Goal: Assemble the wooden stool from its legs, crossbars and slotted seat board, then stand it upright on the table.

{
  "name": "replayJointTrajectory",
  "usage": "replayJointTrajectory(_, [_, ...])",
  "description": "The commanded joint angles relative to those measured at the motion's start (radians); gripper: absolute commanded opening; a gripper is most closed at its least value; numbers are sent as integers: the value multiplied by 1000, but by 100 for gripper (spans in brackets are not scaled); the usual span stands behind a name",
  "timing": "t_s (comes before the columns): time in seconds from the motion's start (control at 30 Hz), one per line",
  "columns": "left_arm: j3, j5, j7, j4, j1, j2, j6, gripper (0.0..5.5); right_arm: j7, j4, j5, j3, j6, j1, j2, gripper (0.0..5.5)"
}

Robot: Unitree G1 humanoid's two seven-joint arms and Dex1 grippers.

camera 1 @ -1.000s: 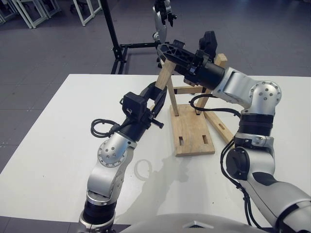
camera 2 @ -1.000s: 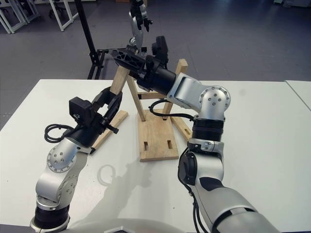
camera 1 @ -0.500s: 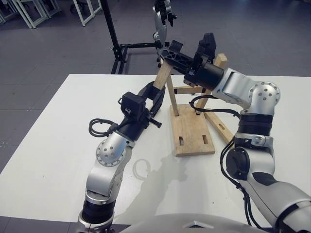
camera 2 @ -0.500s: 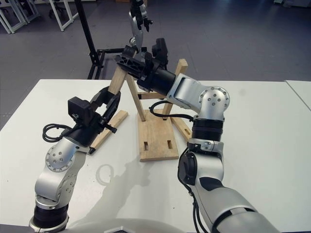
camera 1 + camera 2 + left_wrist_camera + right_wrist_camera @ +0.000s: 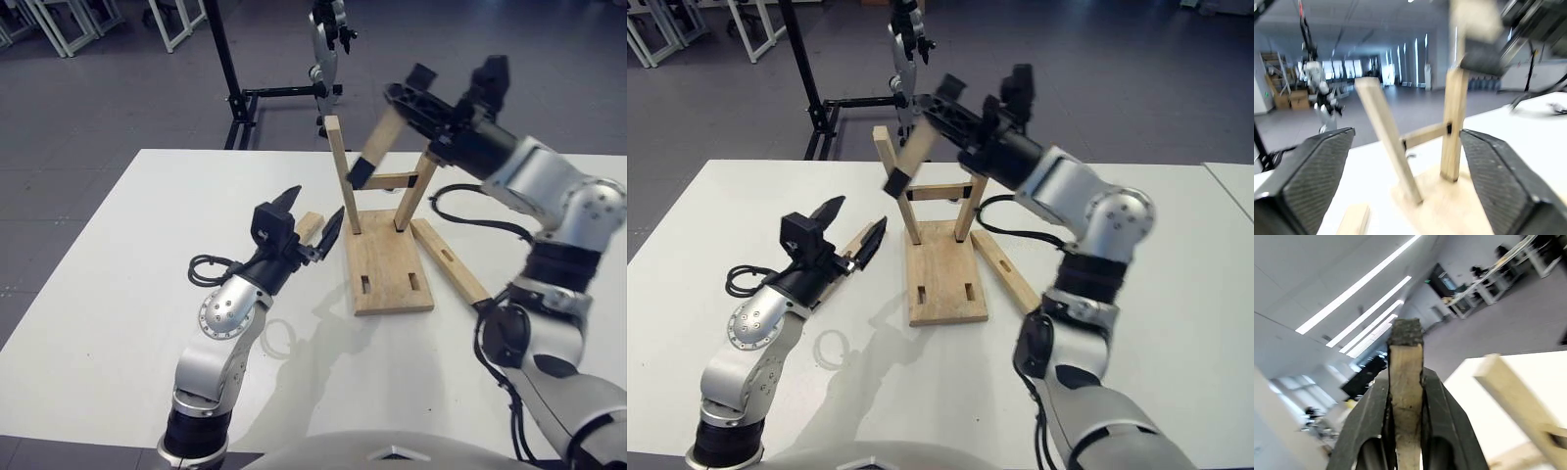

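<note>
Left eye view: nearest, the left gripper point(image 5: 312, 211) is hovering with its fingers spread wide, gripping nothing, over a loose leg point(image 5: 310, 224) lying on the table point(image 5: 118, 255) at ten o'clock from the slotted seat board point(image 5: 388, 266). A second loose leg point(image 5: 451, 260) is lying at the board's three o'clock. Two upright legs point(image 5: 340, 176), joined by a crossbar point(image 5: 390, 181), are standing in the far slots. Farthest off, the right gripper point(image 5: 400, 106) is clamping a second crossbar point(image 5: 377, 145) aloft. These sticks look light, rigid and smooth, so gripping mid-length across the flat faces should suit them.
</note>
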State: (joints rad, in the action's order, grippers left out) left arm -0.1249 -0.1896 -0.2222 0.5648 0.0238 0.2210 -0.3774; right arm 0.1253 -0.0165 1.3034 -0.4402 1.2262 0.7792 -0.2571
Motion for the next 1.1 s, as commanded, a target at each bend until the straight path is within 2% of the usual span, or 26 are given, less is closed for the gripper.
replayJointTrajectory(0.03, [37, 42, 50, -40, 18, -10, 1, 404, 36, -188, -104, 55, -18, -153, -140, 42])
replayJointTrajectory(0.1, [38, 55, 58, -54, 19, -15, 13, 404, 100, -228, -290, 137, -153, -270, -219, 42])
replayJointTrajectory(0.27, [22, 77, 65, -77, 23, -41, 27, 404, 240, -52, -658, 273, -597, -418, -200, 42])
replayJointTrajectory(0.4, [17, 84, 55, -87, 28, -44, 34, 404, 344, 138, -778, 306, -789, -437, -182, 42])
replayJointTrajectory(0.77, [14, 90, 57, -71, 43, -48, 22, 404, 425, 215, -873, 299, -873, -499, -187, 42])
replayJointTrajectory(1.1, [13, 99, 59, -63, 56, -53, 23, 404, 327, 1, -887, 287, -833, -537, -168, 42])
